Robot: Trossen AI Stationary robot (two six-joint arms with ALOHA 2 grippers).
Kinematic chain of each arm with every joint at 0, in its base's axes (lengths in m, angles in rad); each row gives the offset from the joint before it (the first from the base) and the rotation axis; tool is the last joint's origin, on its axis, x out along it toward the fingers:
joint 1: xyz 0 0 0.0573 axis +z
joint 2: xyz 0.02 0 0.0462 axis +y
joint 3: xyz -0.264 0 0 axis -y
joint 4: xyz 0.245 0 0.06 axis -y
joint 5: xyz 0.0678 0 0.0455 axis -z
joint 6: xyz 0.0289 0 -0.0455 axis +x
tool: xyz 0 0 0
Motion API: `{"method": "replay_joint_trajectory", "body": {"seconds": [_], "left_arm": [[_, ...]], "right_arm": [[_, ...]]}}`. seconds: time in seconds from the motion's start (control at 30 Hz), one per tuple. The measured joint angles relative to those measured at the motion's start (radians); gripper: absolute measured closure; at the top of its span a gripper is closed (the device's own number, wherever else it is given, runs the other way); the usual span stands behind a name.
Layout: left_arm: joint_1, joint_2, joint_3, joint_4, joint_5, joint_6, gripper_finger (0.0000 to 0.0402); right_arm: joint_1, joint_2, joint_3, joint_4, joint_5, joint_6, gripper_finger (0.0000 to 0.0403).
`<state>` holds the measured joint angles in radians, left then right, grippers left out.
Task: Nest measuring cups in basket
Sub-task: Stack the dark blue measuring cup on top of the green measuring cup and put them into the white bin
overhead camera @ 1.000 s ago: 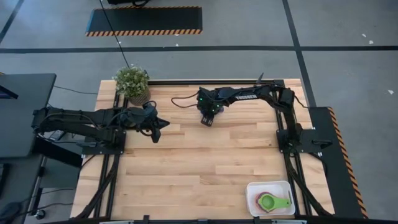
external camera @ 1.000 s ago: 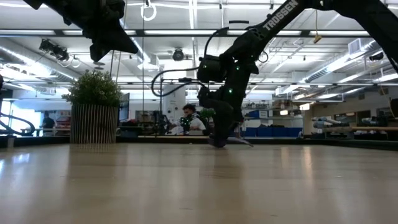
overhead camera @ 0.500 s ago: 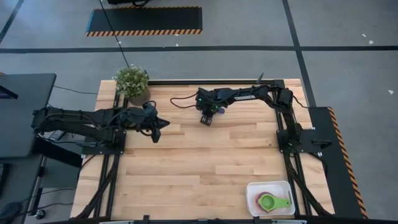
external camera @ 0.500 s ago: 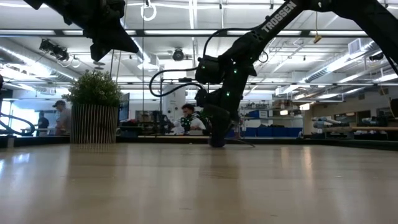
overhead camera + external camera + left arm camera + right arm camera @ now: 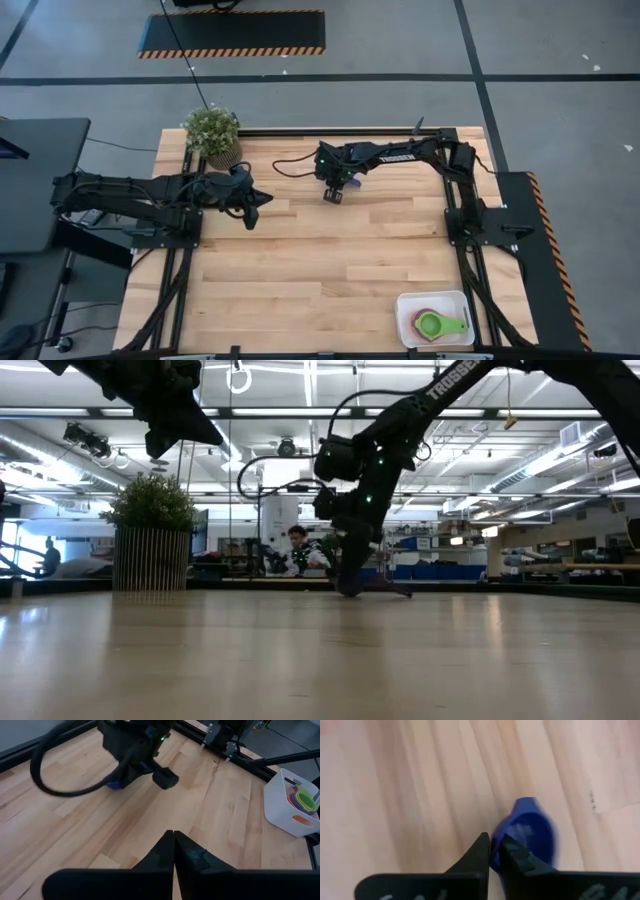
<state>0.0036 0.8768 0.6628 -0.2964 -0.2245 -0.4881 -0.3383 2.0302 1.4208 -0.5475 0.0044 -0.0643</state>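
Blue plastic round cup [image 5: 529, 836] | right hand [image 5: 494, 851] pinching rim

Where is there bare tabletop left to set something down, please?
The broad wood between the basket at the near right corner and the left tool is bare. It is crowded along the far edge: the plant and the right tool, shut on the dark blue cup.

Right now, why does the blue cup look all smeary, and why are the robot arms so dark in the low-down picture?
Right wrist view: the dark blue cup is held in the right tool, and the arm is moving, so the whole view looks soft and blurred. Low view: bright ceiling lights shine from behind, turning the arms into dark silhouettes. High view: even light, the basket crisp.
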Motion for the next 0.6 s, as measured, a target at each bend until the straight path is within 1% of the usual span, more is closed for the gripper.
{"method": "replay_joint_trajectory", "body": {"seconds": [0.07, 0.2, 0.37, 0.53, 0.6], "left_arm": [[0.0, 0.0, 0.0, 0.0, 0.0, 0.0, 0.0388], [0.0, 0.0, 0.0, 0.0, 0.0, 0.0, 0.0388], [0.0, 0.0, 0.0, 0.0, 0.0, 0.0, 0.0388], [0.0, 0.0, 0.0, 0.0, 0.0, 0.0, 0.0388], [0.0, 0.0, 0.0, 0.0, 0.0, 0.0, 0.0388]], "right_arm": [[0.005, -0.022, 0.0, -0.012, -0.002, -0.004, 0.0383], [0.024, -0.058, 0.0, -0.067, 0.003, -0.016, 0.0383], [0.057, -0.108, 0.0, -0.159, 0.088, -0.024, 0.0383], [0.085, -0.148, 0.0, -0.185, 0.106, -0.025, 0.0383], [0.097, -0.165, 0.0, -0.187, 0.13, -0.025, 0.0383]]}}
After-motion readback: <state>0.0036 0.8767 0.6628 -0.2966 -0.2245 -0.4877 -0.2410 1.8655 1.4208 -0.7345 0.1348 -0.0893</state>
